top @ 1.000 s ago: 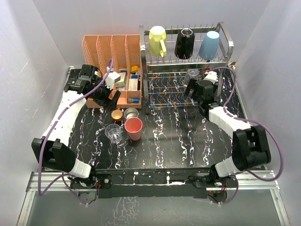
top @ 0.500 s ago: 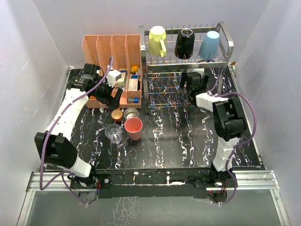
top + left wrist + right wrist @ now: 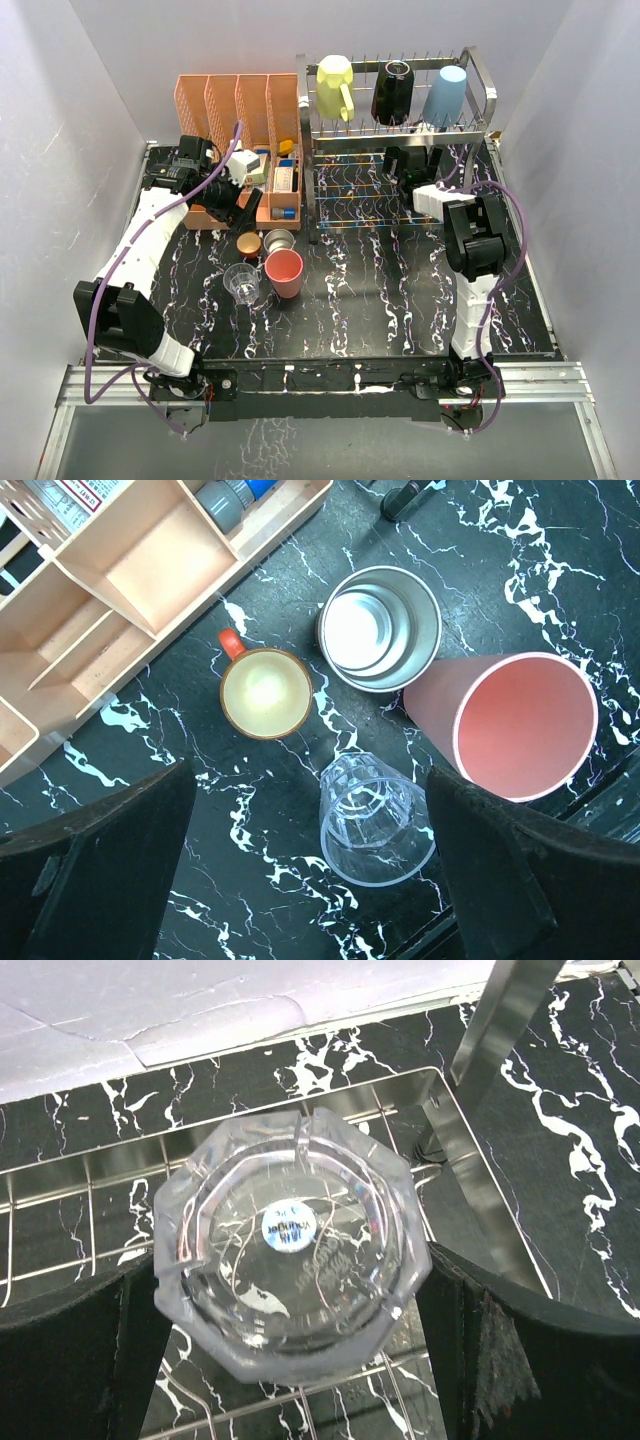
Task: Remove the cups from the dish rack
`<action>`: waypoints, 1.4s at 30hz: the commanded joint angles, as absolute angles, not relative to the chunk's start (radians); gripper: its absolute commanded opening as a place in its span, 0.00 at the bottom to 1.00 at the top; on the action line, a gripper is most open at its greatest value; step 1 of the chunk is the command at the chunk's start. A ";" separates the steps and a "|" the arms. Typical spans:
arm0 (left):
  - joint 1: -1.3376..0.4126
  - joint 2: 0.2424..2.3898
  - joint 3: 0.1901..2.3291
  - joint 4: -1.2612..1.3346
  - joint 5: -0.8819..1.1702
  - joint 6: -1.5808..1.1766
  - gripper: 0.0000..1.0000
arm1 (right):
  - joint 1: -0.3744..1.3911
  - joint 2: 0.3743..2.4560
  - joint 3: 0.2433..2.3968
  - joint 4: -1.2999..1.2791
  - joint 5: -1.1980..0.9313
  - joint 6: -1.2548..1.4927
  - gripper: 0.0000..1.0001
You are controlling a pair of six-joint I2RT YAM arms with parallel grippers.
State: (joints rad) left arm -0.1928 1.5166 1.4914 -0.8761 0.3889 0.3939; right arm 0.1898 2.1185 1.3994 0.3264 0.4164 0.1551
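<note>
Left gripper (image 3: 308,780), jaws spread and empty, hovers over four cups standing on the black marbled table (image 3: 560,540) at near left. A clear glass (image 3: 377,818) is nearest, with a pink tumbler (image 3: 510,725) just to its right. Behind them are a steel cup (image 3: 380,627) and a small orange-red cup (image 3: 265,692), just in front of the peach organizer (image 3: 120,570). A bottle label in the organizer, red and white, is cut off by the frame and cannot be read. Farther back and to the right, the right gripper (image 3: 290,1260) is likewise released, one finger on each side of an upturned glass (image 3: 220,1310) on the lower tier of the dish rack (image 3: 500,1020). Its pads stand right at the glass's walls; whether they touch cannot be told. The glass sits mouth down on the wires, long axis upright, squarely between the fingers, so closing and lifting looks like the next move. The left gripper is plainly the nearer one. A round sticker (image 3: 288,1232) on the glass's base carries blue print too small to read. Farthest back, on the upper tier, sit a pale yellow mug (image 3: 335,85), a black mug (image 3: 392,92) and a light blue tumbler (image 3: 446,95).
</note>
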 commanded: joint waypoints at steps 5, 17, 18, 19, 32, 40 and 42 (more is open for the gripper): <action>-0.195 1.510 1.518 -0.906 0.415 0.420 0.97 | 0.177 2.171 1.504 0.374 0.440 0.128 0.99; -0.194 1.500 1.536 -0.916 0.434 0.404 0.97 | 0.170 2.134 1.473 0.417 0.407 0.095 0.72; -0.194 1.496 1.534 -0.919 0.433 0.404 0.97 | 0.169 2.132 1.471 0.418 0.403 0.094 0.70; -0.194 1.491 1.534 -0.926 0.435 0.406 0.97 | 0.170 2.128 1.468 0.418 0.397 0.092 0.67; -0.194 1.413 1.497 -0.953 0.524 0.481 0.97 | 0.196 1.937 1.265 0.474 0.344 0.104 0.41; -0.194 1.317 1.448 -0.972 0.568 0.555 0.97 | 0.240 1.759 1.055 0.504 0.352 0.148 0.41; -0.195 1.287 1.416 -0.973 0.576 0.587 0.97 | 0.259 1.700 1.003 0.505 0.356 0.172 0.41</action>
